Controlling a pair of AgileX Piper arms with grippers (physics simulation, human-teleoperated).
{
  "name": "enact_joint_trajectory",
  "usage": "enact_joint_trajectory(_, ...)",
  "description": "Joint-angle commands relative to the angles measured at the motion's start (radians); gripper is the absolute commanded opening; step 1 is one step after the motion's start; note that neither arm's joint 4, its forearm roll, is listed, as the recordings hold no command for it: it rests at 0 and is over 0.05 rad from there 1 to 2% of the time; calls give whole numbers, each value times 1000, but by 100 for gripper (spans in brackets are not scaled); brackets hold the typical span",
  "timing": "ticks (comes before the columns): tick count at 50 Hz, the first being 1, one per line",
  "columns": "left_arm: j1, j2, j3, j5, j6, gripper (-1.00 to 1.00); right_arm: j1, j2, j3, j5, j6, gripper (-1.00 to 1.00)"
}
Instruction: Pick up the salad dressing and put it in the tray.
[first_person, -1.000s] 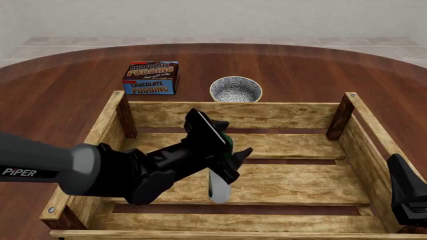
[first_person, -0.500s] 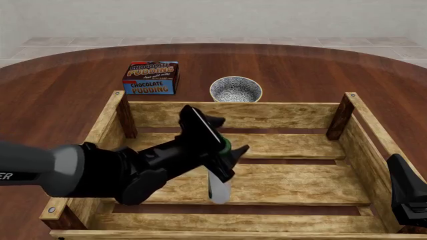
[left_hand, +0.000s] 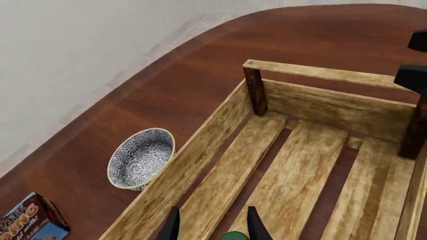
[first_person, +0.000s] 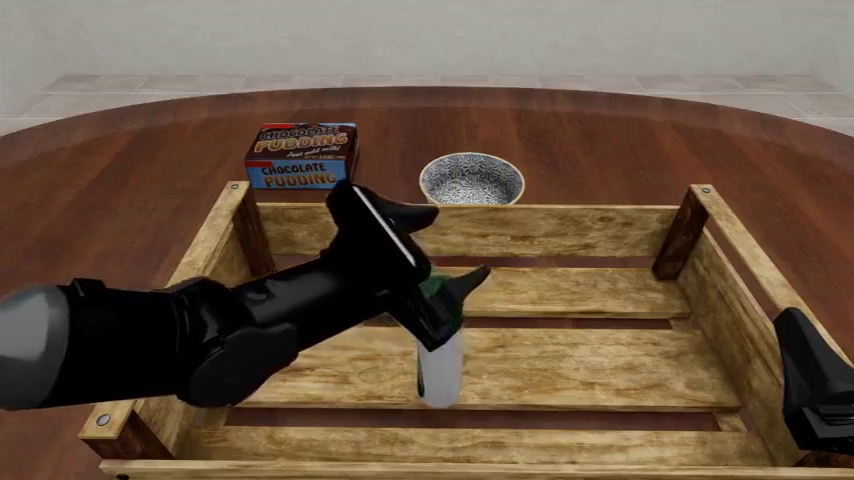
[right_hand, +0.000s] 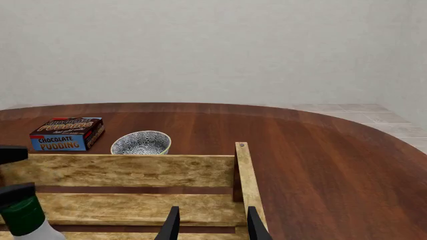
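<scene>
Left hand (first_person: 434, 290) spread around salad dressing (first_person: 439, 368) cap, bottle upright mid-tray (first_person: 694, 330)

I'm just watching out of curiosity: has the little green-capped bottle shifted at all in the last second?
No. The salad dressing stands upright on the same slat of the tray; only the left gripper has drawn back.

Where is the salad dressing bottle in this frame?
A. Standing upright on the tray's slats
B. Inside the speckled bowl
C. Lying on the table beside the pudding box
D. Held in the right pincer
A: the bottle stands upright on the slatted floor of the tray, with the left pincer at its green cap.
</scene>
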Motion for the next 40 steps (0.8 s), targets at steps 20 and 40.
enact_joint_trajectory(20,18,-269,22,118,12,100,0,0,0,0,0,100)
enact_joint_trajectory(40,81,-466,54,194,8,100,0,0,0,0,0,100)
